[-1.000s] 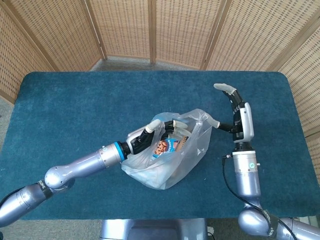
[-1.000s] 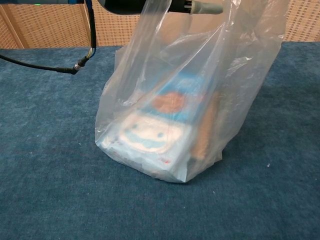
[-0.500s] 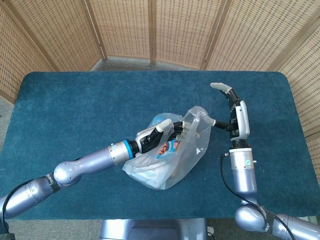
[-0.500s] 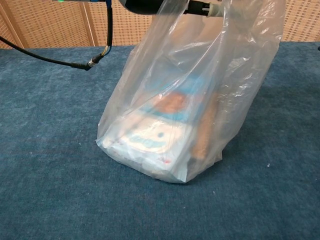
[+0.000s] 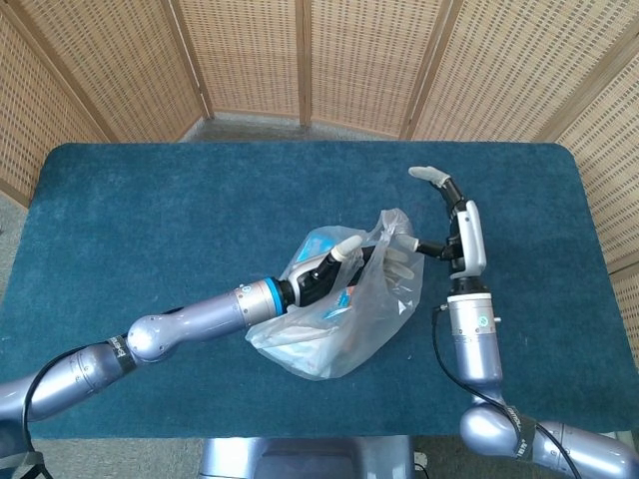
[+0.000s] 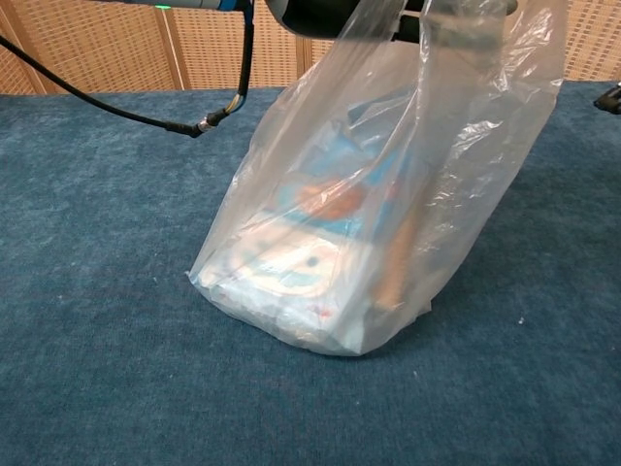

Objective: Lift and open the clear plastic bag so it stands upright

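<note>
- Woven cane screen panels (image 5: pixel 250 60) stood behind a table covered in blue carpet (image 5: pixel 150 220).
- clear plastic bag (image 5: pixel 334 319) sat just right of table centre, base on the carpet, mouth pulled up; chest view showed it leaning toward 1 o'clock, not fully upright.
- Inside the bag: printed snack packs (image 6: pixel 310 252), blue and white with an orange patch; exact items unreadable.
- left hand (image 5: pixel 334 269) reached in from 8 o'clock, fingers pushed into the bag mouth and held open inside it.
- right hand (image 5: pixel 439 225) stood at 3 o'clock of the bag, one finger pointing up, thumb at the far rim.
- Change over the last second: left hand went deeper and toward 3 o'clock, right hand drifted in toward the bag; the bag body tilted over further and its mouth narrowed.
- Judgement: only the rims were raised, opening was not done; the rims probably needed spreading apart, or the bag would slump once released.
</note>
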Available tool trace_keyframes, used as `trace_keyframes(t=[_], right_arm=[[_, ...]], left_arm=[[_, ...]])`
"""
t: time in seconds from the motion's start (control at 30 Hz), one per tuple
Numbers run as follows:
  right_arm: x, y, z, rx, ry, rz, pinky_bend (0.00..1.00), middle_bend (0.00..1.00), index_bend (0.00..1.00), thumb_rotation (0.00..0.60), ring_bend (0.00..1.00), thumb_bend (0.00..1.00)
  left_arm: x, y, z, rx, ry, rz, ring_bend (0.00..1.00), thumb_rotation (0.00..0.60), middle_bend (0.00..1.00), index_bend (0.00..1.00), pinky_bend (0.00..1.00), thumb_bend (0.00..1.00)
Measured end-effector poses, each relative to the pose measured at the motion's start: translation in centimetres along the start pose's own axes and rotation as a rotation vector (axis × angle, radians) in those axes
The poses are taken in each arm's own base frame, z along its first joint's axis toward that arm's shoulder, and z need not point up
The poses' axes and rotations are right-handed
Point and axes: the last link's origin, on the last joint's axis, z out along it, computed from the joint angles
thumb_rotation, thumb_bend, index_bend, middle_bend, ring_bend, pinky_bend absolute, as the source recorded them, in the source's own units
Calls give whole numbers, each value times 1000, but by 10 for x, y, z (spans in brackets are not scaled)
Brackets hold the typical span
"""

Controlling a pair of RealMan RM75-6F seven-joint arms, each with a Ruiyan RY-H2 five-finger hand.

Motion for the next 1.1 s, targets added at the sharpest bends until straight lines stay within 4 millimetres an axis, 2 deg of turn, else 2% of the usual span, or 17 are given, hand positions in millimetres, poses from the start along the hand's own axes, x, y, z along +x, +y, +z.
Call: trace_keyframes(t=[0.1, 0.2, 0.37, 0.47, 0.53, 0.77, 1.1], right_arm=[[-1, 2, 1, -4, 0, -8, 86, 247, 260, 542, 124, 59], [-2, 5, 3, -12, 4, -18, 86, 247, 260, 542, 123, 58], [1, 11, 5, -27, 13, -39, 86, 247, 260, 544, 124, 59], [4, 15, 6, -37, 17, -50, 85, 247, 260, 538, 124, 59], [5, 17, 7, -43, 18, -56, 85, 247, 258, 540, 123, 59], [10, 22, 7, -58, 15, -84, 83, 226, 212, 544, 112, 59], [24, 26, 2, -78, -4, -124, 82, 174, 102, 545, 88, 59]], left_arm=[[-1, 2, 5, -2, -10, -36, 127, 0, 230, 206, 137, 115], [-2, 4, 7, -7, -22, -66, 188, 0, 260, 261, 169, 116], [0, 7, 8, -15, -14, -102, 382, 0, 405, 398, 283, 116], [3, 8, 6, -22, 1, -131, 504, 0, 486, 462, 382, 115], [5, 8, 5, -25, 8, -154, 548, 0, 515, 480, 426, 116], [8, 12, 1, -38, 14, -224, 610, 0, 578, 514, 466, 121], [20, 15, -5, -71, 55, -304, 620, 0, 584, 514, 481, 128]])
